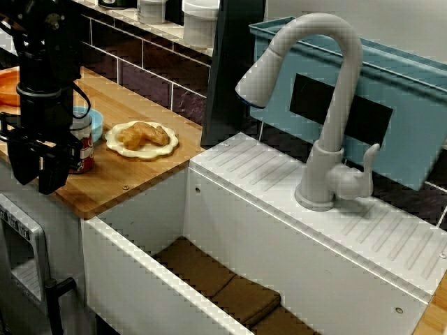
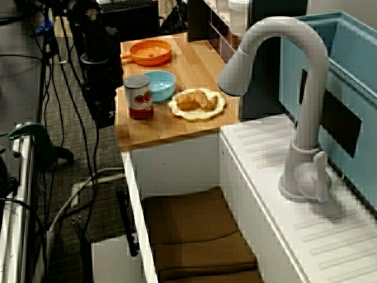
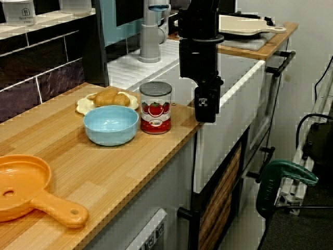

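Note:
My black gripper (image 1: 33, 180) hangs just off the front edge of the wooden counter (image 1: 119, 178), fingers pointing down. In the view over the sink its two fingers stand apart with nothing between them. The nearest thing is a tomato can (image 3: 155, 108), upright near the counter's edge, a short way from the gripper (image 3: 205, 115) and not touching it. A light blue bowl (image 3: 111, 125) sits beside the can. Behind them lies a cream plate with pastries (image 3: 109, 99). In the view along the counter the gripper (image 2: 106, 118) is right of the can (image 2: 138, 97).
An orange pan (image 3: 26, 190) lies at the counter's far end. A white sink (image 1: 209, 230) with brown mats (image 1: 223, 283) in it adjoins the counter, with a tall grey faucet (image 1: 328, 105) and a teal bin (image 1: 405, 112) behind. Cables and a green-handled tool (image 3: 286, 174) are on the floor.

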Robot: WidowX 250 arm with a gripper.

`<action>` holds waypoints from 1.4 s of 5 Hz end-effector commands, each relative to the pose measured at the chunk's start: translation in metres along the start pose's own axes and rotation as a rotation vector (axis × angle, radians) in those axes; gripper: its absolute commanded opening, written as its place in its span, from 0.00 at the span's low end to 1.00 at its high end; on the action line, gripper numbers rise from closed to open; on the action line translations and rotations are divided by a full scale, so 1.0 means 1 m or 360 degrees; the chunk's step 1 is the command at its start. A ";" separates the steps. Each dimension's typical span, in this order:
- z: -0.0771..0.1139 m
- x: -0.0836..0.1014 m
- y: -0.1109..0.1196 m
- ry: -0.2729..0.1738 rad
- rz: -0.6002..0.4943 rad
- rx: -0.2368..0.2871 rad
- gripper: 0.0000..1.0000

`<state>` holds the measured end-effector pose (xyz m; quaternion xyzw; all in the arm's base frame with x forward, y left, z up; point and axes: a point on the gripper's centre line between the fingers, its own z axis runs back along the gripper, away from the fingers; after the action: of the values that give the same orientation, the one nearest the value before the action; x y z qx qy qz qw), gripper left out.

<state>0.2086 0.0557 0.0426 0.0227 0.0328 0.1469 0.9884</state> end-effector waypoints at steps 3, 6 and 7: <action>0.007 0.036 -0.001 -0.0173 -0.0048 0.0044 0.00; 0.026 0.059 0.013 -0.0169 0.0013 0.0016 0.00; 0.032 0.074 0.022 -0.0174 0.0065 -0.0019 0.00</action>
<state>0.2720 0.0890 0.0518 0.0230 -0.0021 0.1636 0.9863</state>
